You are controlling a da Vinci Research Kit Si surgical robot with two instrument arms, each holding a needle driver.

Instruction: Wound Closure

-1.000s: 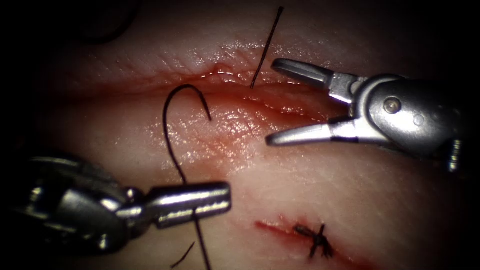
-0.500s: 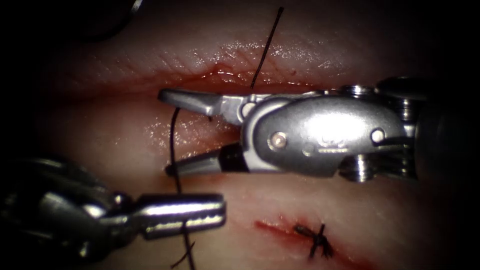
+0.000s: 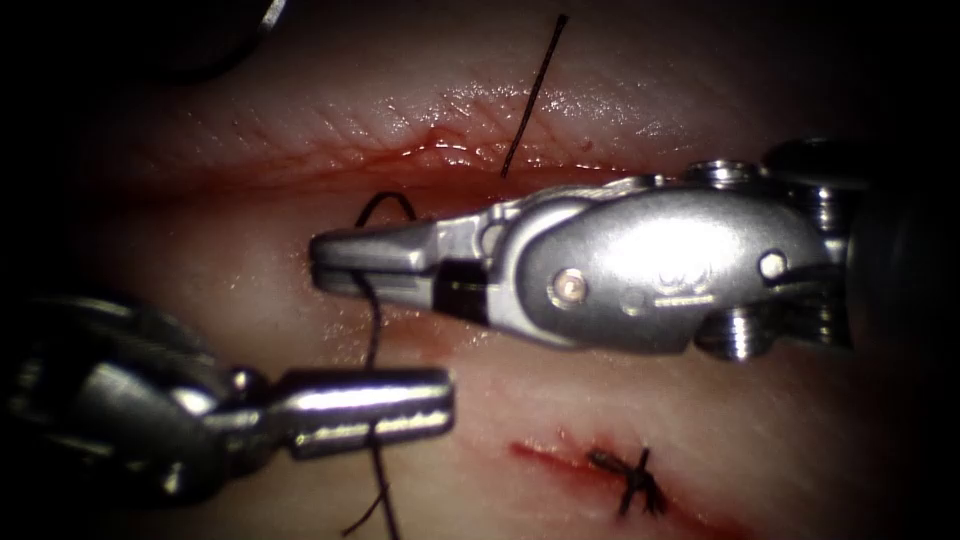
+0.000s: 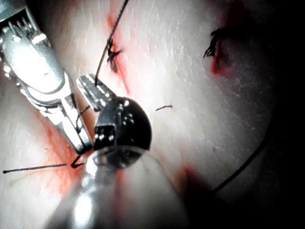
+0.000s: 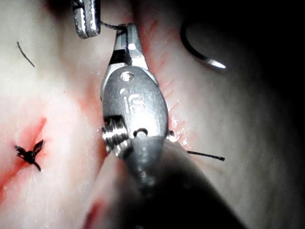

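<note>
Both claws grip the thread over the tissue: left claw, right claw; the needle lies free.

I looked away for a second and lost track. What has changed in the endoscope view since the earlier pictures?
The right pincer, open at the right of the cut a second ago, moved left to the loop of thread and shut on it. The loop now looks smaller. The left pincer stayed shut on the same thread lower down, barely shifting. The knotted stitch and the thread end standing from the tissue are unchanged.
</note>
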